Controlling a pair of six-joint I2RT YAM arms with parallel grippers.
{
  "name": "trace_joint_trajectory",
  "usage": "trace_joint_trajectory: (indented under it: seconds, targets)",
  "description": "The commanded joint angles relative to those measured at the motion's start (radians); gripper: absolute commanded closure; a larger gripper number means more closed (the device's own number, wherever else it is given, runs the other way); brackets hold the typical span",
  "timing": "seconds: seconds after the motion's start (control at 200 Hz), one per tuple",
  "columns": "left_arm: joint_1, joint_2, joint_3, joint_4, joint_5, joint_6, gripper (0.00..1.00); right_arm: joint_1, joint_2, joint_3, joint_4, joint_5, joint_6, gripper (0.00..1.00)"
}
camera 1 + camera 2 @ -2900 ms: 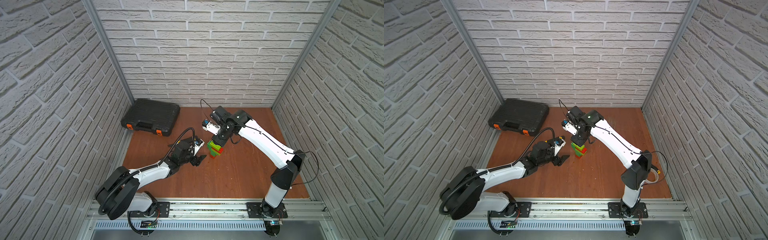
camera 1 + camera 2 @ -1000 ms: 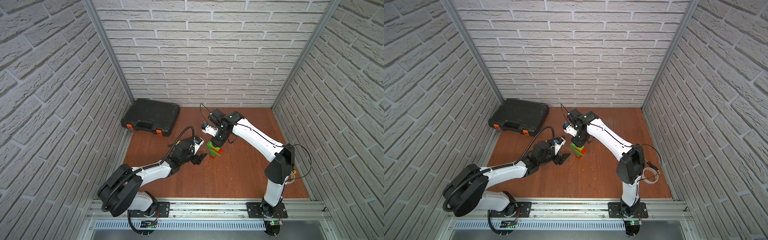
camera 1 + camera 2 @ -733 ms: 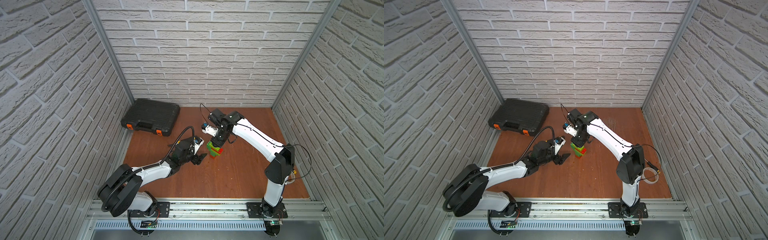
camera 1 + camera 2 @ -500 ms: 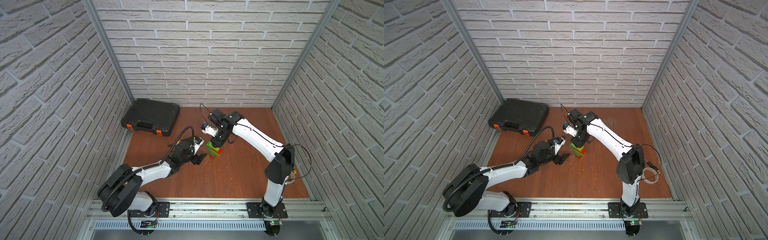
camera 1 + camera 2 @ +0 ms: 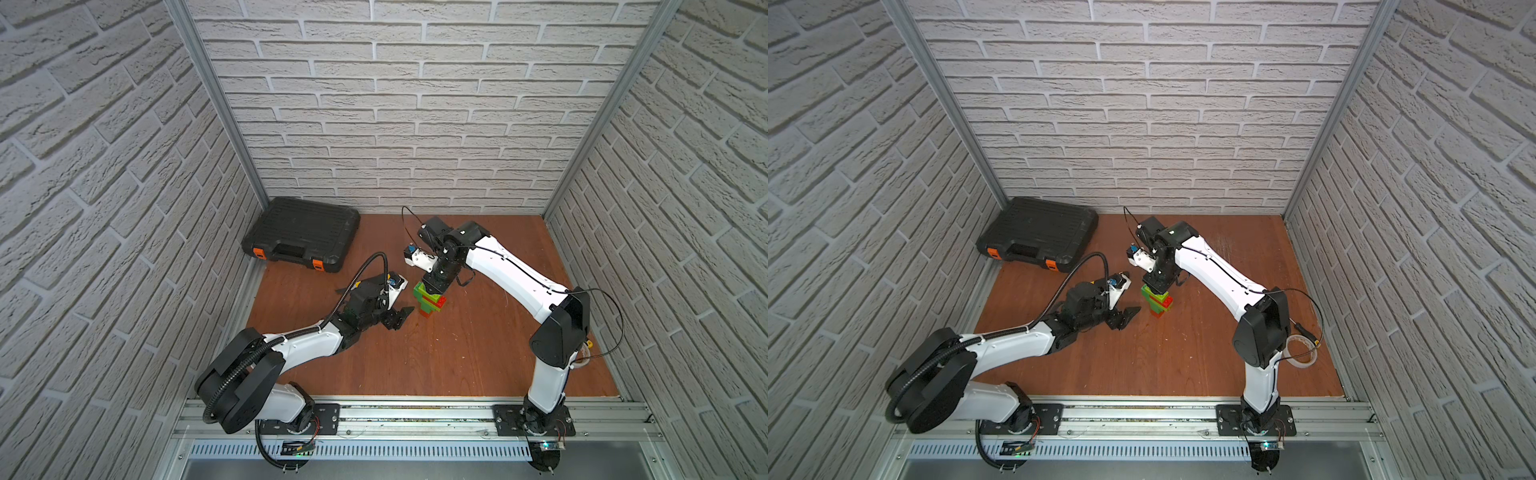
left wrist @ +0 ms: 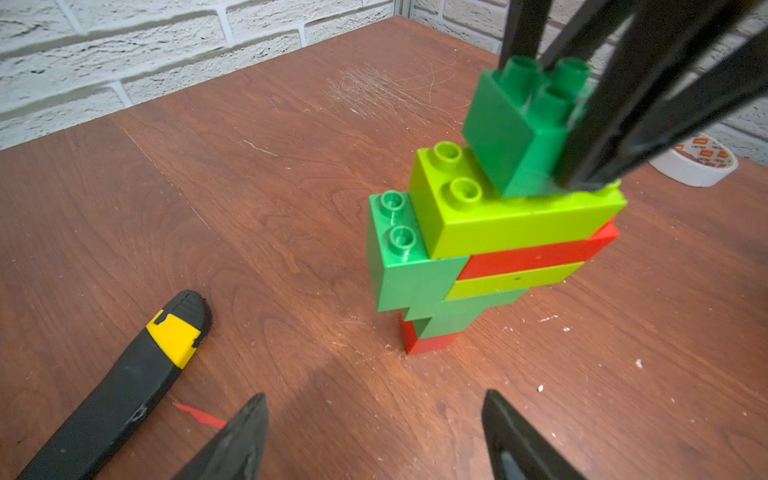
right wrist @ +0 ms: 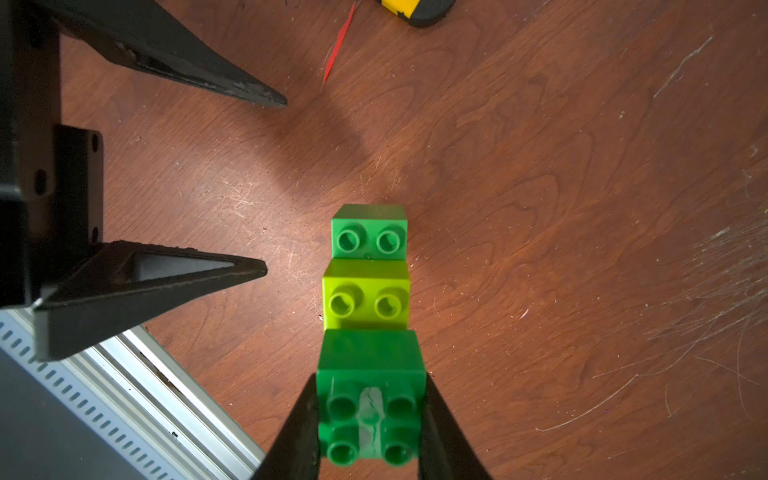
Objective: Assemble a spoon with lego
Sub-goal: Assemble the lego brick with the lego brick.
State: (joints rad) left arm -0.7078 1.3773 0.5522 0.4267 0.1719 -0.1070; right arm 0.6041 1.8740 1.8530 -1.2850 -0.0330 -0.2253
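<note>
Right elbow [image 5: 561, 328] inward, pincer [image 7: 370, 384] on brick [image 7: 370, 357]

Walled on three sides with white faux-brick panels [image 5: 415, 104], met by aluminium corner posts [image 5: 216, 104]. Floored in scratched reddish-brown wood [image 5: 457, 353], dusted with pale crumbs. At ten o'clock, against the back wall: a closed black case [image 5: 303, 232] with orange latches. At six o'clock, edged by an aluminium rail [image 5: 415, 415]. Lit evenly, probably from above

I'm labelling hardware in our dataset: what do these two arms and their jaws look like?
The left arm and right arm have white shells with black joints. A black corrugated hose loops over the left; thin black cables trail the right. The jaws are black, tapering to points, with triangular cut-outs. Each wrist carries a white camera housing.
</note>
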Motion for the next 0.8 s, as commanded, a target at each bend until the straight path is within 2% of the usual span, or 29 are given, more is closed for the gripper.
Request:
trace_joint_trajectory:
  seconds: [0.0,0.415,0.795]
  targets:
    - [-0.003,0.002,-0.005,0.03,-0.008,-0.002,0.2,-0.004,-0.021,-0.017,-0.014,-0.008,-0.011,0.86]
    - [-0.003,0.01,0.002,0.026,-0.008,-0.005,0.2,-0.011,-0.031,-0.002,-0.011,0.024,-0.009,0.86]
    - [-0.003,0.014,0.003,0.028,-0.006,-0.006,0.2,-0.012,-0.049,-0.003,-0.015,-0.008,-0.012,0.86]
